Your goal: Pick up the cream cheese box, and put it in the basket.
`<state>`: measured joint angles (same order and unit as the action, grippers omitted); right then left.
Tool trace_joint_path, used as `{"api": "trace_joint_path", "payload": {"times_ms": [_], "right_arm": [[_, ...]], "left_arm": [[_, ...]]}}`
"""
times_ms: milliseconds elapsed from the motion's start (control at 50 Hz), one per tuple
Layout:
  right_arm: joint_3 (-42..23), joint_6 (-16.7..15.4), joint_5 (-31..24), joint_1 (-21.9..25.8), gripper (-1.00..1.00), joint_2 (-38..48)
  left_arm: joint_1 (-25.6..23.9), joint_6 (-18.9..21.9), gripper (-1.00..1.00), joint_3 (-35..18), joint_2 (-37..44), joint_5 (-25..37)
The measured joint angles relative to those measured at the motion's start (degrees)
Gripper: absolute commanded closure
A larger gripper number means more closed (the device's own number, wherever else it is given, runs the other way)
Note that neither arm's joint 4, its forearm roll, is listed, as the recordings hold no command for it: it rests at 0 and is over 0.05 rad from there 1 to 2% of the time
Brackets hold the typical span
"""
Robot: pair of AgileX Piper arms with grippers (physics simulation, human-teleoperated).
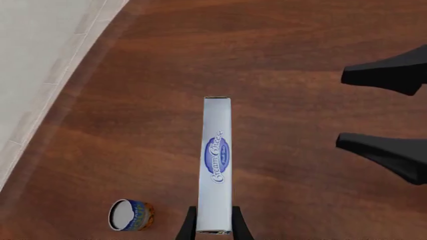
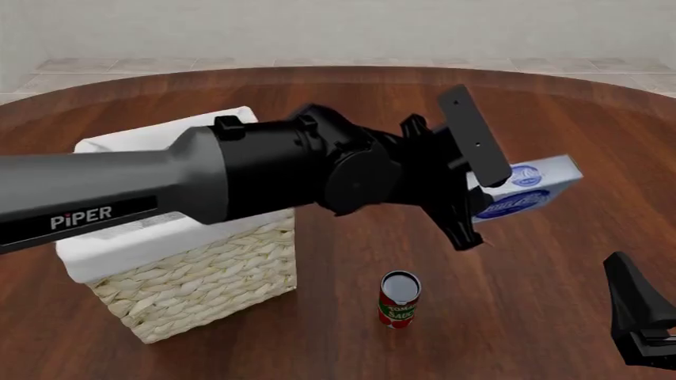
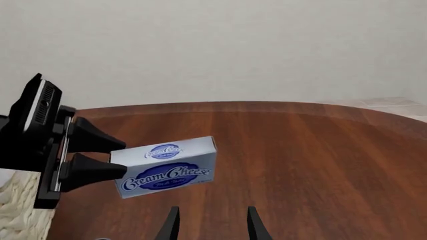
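Observation:
The cream cheese box point(image 2: 533, 184), a white carton with blue oval logos, hangs in the air above the wooden table, right of the basket point(image 2: 190, 277). My left gripper point(image 2: 477, 207) is shut on one end of it. In the left wrist view the box point(image 1: 217, 160) runs out from between the fingers point(image 1: 187, 225). The right wrist view shows the box point(image 3: 167, 169) held level by the left gripper point(image 3: 110, 157). My right gripper point(image 3: 212, 225) is open and empty, low at the front right point(image 2: 639, 317), apart from the box.
A red tomato sauce can point(image 2: 400, 299) stands on the table in front of the box and below it; the left wrist view shows a can point(image 1: 131, 215) beneath. The table's curved edge point(image 1: 87, 55) meets pale floor. Basket weave point(image 3: 20, 212) shows in the right wrist view.

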<state>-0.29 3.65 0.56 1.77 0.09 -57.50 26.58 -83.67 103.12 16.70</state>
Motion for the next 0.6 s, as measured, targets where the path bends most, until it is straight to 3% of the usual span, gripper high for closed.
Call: {"api": "trace_joint_path", "payload": {"times_ms": [600], "right_arm": [[0.0,-1.4,-0.1,0.4,-1.00,0.0]], "left_arm": [[1.9,1.3,1.00,1.9,-4.4,1.0]]}}
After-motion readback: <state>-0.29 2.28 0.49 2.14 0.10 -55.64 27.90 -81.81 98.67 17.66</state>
